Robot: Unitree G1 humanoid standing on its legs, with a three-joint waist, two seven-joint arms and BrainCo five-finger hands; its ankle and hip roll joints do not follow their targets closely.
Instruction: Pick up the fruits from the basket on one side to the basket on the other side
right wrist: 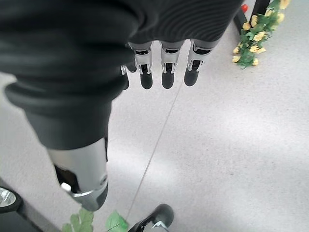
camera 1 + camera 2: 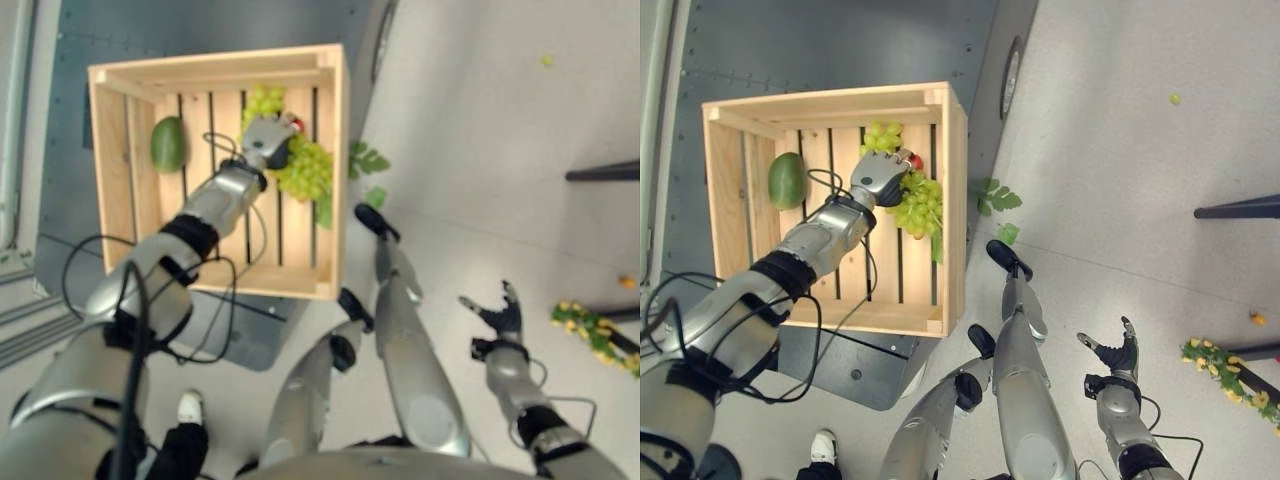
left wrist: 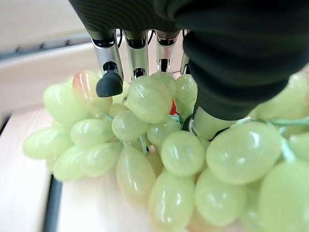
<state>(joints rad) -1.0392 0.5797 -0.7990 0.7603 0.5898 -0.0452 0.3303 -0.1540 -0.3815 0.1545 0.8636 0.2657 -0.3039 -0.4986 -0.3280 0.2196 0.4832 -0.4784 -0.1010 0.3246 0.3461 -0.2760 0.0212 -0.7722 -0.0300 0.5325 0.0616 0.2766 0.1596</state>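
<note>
A wooden crate (image 2: 215, 68) stands on a dark grey platform at the upper left. Inside it lie a bunch of green grapes (image 2: 312, 172), a green oval fruit (image 2: 167, 144) at the left and a small red fruit (image 2: 916, 161). My left hand (image 2: 264, 138) rests on the bunch. In the left wrist view its fingers (image 3: 110, 83) curl over the grapes (image 3: 183, 154) and its thumb (image 3: 207, 123) presses in among them. Low at the right, my right hand (image 2: 503, 315) hangs over bare floor with straight fingers (image 1: 166, 77), holding nothing.
Green leaves (image 2: 366, 160) lie on the floor just right of the crate. A sprig with yellow flowers (image 2: 595, 335) lies at the far right, near a dark bar (image 2: 600, 172). A loose green grape (image 2: 547, 60) and a small orange thing (image 2: 626, 282) dot the floor.
</note>
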